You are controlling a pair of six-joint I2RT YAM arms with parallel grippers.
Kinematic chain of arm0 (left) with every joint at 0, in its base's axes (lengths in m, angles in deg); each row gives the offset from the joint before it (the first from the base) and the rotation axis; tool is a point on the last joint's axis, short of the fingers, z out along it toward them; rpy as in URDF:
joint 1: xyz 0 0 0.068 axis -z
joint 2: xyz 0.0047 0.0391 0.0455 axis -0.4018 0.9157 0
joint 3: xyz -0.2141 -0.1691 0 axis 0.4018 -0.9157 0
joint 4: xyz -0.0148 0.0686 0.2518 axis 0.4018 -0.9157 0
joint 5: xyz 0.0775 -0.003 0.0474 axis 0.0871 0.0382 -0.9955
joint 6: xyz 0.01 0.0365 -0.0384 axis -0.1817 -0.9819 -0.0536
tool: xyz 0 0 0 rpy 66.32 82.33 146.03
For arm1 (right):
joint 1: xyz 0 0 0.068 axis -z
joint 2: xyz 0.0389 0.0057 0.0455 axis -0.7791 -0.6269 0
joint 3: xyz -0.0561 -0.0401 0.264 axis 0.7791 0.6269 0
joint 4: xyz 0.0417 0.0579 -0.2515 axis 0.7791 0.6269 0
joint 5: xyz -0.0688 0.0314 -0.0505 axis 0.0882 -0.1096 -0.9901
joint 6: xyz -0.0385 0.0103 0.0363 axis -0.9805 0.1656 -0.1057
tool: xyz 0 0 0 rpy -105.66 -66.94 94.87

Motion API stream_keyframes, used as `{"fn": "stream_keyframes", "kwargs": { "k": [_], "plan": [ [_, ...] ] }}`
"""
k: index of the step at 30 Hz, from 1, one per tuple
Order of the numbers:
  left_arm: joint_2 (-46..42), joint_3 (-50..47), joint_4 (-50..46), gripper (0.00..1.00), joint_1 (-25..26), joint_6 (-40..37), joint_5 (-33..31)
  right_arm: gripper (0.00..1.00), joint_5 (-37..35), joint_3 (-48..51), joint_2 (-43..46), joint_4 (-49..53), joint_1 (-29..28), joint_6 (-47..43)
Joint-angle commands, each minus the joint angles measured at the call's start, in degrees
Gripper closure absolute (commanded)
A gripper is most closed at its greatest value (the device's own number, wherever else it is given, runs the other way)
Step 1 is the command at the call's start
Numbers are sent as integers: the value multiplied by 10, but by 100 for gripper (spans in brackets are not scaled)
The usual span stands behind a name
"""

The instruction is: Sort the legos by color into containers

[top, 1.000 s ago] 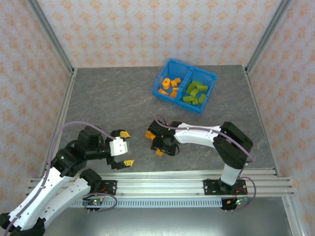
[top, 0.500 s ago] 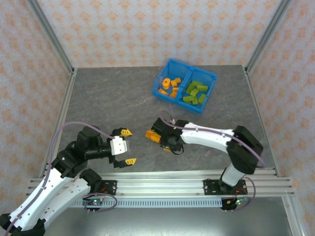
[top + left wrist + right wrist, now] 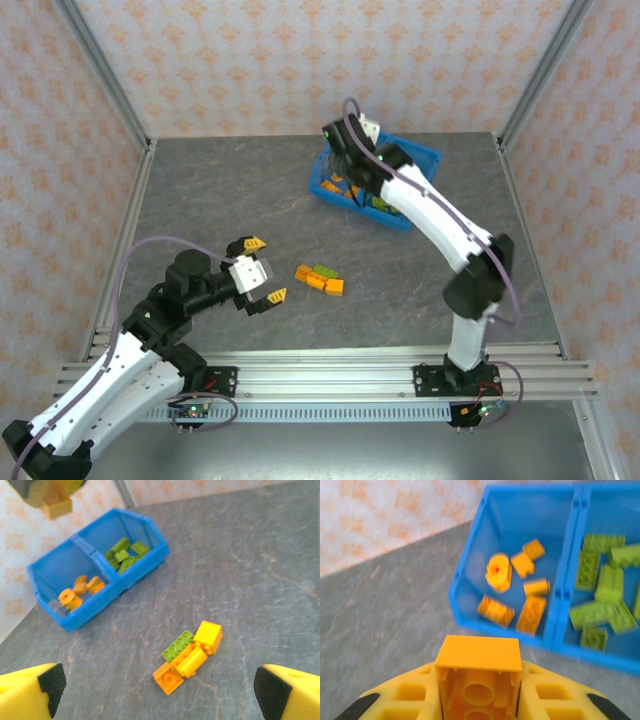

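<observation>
My right gripper is shut on an orange brick and hovers just short of the blue bin's near wall. In the top view that gripper hangs over the bin's left end. The left compartment holds several orange bricks, and the right one holds several green bricks. On the table lies a small cluster of three orange bricks and one green brick, also seen in the top view. My left gripper is open, just left of that cluster, fingertips apart.
Metal frame posts and patterned walls enclose the grey table. In the left wrist view the right gripper with its orange brick shows above the bin. The rail runs along the near edge.
My right arm lifted an orange brick from the table cluster and swung far up to the blue bin. The left gripper shifted slightly right toward the remaining cluster.
</observation>
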Motion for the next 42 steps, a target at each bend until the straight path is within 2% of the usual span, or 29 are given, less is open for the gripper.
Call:
{"fn": "stream_keyframes", "kwargs": {
  "k": [1, 5, 9, 11, 14, 19, 23, 25, 27, 29, 31, 34, 36, 39, 42],
  "plan": [
    [-47, -15, 5, 0, 1, 0, -48, 70, 11, -118, -107, 71, 22, -62],
    [-81, -32, 14, 0, 1, 5, -74, 69, 1, -209, -202, 76, 36, -74],
    [-79, -36, 21, 0, 1, 8, -66, 68, 17, -240, -255, 66, 57, -69],
    [-79, -35, 24, 0, 1, 18, -61, 65, 37, -255, -275, 66, 65, -69],
    [-77, -34, 26, 0, 1, 39, -75, 54, 73, -312, -305, 86, 68, -80],
    [-46, -3, 29, 0, 1, 149, -152, 46, 101, -326, -281, 79, 66, -93],
    [33, 72, -15, 1, 1, 321, -181, 46, 120, -304, -232, 92, 62, -95],
    [86, 123, -71, 3, 1, 436, -199, 46, 127, -268, -189, 98, 52, -107],
    [136, 161, -125, 9, 1, 535, -217, 45, 130, -177, -113, 83, 33, -129],
    [188, 190, -187, 17, 2, 639, -251, 44, 138, -38, -13, 39, 12, -146],
    [232, 202, -215, 21, 2, 696, -245, 39, 169, 100, 88, -12, 0, -147],
    [287, 198, -192, 24, 9, 730, -206, 29, 263, 279, 231, -72, -2, -137],
    [328, 204, -175, 26, 20, 734, -191, 22, 321, 359, 305, -77, -4, -138],
    [420, 246, -192, 27, 42, 710, -184, 17, 398, 433, 378, -40, -3, -145],
    [514, 291, -212, 30, 52, 689, -183, 14, 444, 489, 426, -22, -3, -141]
  ]
}}
